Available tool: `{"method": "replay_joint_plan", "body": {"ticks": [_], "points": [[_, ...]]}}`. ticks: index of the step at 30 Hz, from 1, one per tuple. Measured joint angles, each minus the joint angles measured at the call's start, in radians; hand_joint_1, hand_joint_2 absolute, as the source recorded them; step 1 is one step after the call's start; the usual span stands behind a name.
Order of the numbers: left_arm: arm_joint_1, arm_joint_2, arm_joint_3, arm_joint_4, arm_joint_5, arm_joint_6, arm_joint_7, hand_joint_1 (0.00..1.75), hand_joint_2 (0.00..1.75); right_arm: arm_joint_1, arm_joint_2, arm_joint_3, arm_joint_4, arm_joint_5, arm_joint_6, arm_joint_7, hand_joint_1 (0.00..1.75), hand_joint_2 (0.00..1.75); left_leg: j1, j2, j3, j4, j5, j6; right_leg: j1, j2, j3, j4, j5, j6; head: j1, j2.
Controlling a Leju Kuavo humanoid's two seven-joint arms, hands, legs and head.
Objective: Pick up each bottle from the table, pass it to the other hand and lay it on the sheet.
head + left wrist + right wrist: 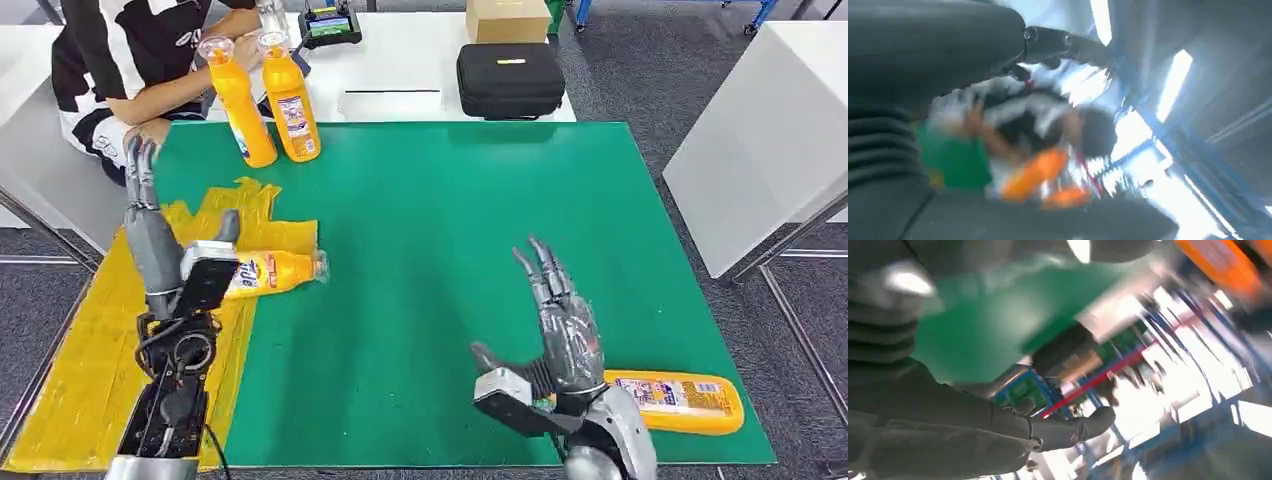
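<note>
Left hand [150, 225] is raised over the crumpled yellow sheet [90, 360] at the left side of the green-matted bench [450, 230], fingers [140, 170] straight and apart, gripping nothing. An orange plastic bottle w/ a clear cap [275, 271] lies on its side just beside that hand, body on the sheet's edge, cap end poking out onto the green mat. Right hand [560, 340] is up near the front of the bench, fingers spread wide, holding nothing. Behind it, partly hidden by the wrist, a second orange bottle lying flat w/ its label up [680, 400] sits at the front-right of the mat, not touched. Two more upright orange bottles [262, 98] stand together at the far-left corner, right by a person's forearm [165, 95] (the person sits at that corner). Wrist views are too blurred to add anything.

Risks, as I judge them: the laid bottle is only half on the sheet and round, so it may roll off onto the mat. The flat bottle is near the bench's front edge; a clumsy reach by the right hand could nudge it over. The upright pair stand close together, so grabbing one may topple the other, and the person's arm is close to that reach.

Count: 4 orange bottles (2 lying, 2 upright), 1 yellow sheet, 1 black zip case [510, 78], 1 cardboard box [507, 20].
</note>
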Motion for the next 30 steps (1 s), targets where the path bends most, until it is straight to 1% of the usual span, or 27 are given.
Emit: {"method": "replay_joint_plan", "body": {"ticks": [1,4,6,7,9,11,13,15,19,24,30], "points": [[0.012,-0.001,0.0,-0.008,0.043,-0.028,-0.02,0.0,1.75,0.023,-0.024,-0.006,-0.027,0.023,0.049,0.008,0.0,1.75,0.0,-0.001,0.0,0.0,0.0,0.0,0.0,0.0,0.0,0.0,0.0,0.0,0.0,0.0],[0.029,-0.002,0.0,-0.009,0.126,-0.079,-0.066,0.0,1.75,0.074,-0.1,-0.033,-0.091,0.053,0.134,0.033,0.0,1.75,0.0,-0.001,-0.001,0.0,0.0,0.0,0.0,-0.002,0.0,0.0,0.0,0.0,0.0,0.0],[0.036,-0.002,0.0,-0.006,0.185,-0.101,-0.09,0.0,1.75,0.125,-0.176,-0.069,-0.137,0.045,0.212,0.028,0.0,1.75,0.0,-0.001,-0.001,0.0,-0.001,0.001,0.0,-0.002,0.0,0.0,0.0,0.0,0.0,0.0],[0.04,-0.002,0.002,-0.005,0.198,-0.106,-0.095,0.0,1.75,0.152,-0.21,-0.087,-0.152,0.034,0.229,0.019,0.0,1.75,0.0,-0.001,-0.001,0.0,-0.001,0.001,0.0,-0.003,0.0,0.0,0.0,0.0,0.0,0.0],[0.05,-0.002,0.006,-0.005,0.221,-0.12,-0.097,0.0,1.75,0.194,-0.281,-0.137,-0.177,-0.004,0.292,0.015,0.0,1.75,-0.001,-0.001,-0.001,0.0,-0.001,0.002,-0.001,-0.002,0.0,0.0,0.0,0.0,0.0,0.0],[0.062,-0.002,0.007,-0.005,0.258,-0.164,-0.094,0.0,1.75,0.222,-0.347,-0.2,-0.189,-0.026,0.357,0.016,0.0,1.75,-0.002,-0.001,-0.001,0.0,-0.002,0.003,-0.002,-0.002,0.0,0.0,0.0,0.0,0.0,0.0],[0.072,-0.003,0.007,-0.005,0.298,-0.219,-0.091,0.0,1.75,0.239,-0.391,-0.261,-0.191,-0.042,0.412,0.018,0.0,1.75,-0.002,0.0,-0.001,0.0,-0.002,0.004,-0.002,-0.002,0.0,-0.001,0.0,0.001,0.0,0.0],[0.079,-0.003,0.007,-0.005,0.312,-0.242,-0.092,0.0,1.75,0.256,-0.43,-0.319,-0.191,-0.058,0.452,0.018,0.0,1.75,-0.002,-0.001,-0.001,0.0,-0.002,0.004,-0.002,-0.002,0.0,-0.001,0.0,0.001,0.0,0.0],[0.087,-0.003,0.007,-0.004,0.321,-0.252,-0.096,0.0,1.75,0.277,-0.479,-0.412,-0.19,-0.072,0.473,0.018,0.0,1.75,-0.002,0.0,0.0,0.0,-0.002,0.004,-0.002,-0.002,0.0,-0.001,0.0,0.001,0.0,0.0],[0.089,-0.005,0.007,0.0,0.324,-0.259,-0.101,0.0,1.75,0.284,-0.498,-0.453,-0.188,-0.072,0.488,0.024,0.0,1.75,-0.001,0.0,0.0,0.0,-0.002,0.004,-0.001,-0.002,0.0,-0.001,0.0,0.001,0.0,0.0],[0.091,-0.016,0.006,0.008,0.33,-0.262,-0.102,0.0,1.75,0.23,-0.486,-0.511,-0.095,0.041,0.501,0.052,0.0,1.75,-0.001,0.0,0.0,0.0,-0.002,0.004,-0.001,-0.002,0.0,-0.001,0.0,0.001,0.0,0.0]]}}
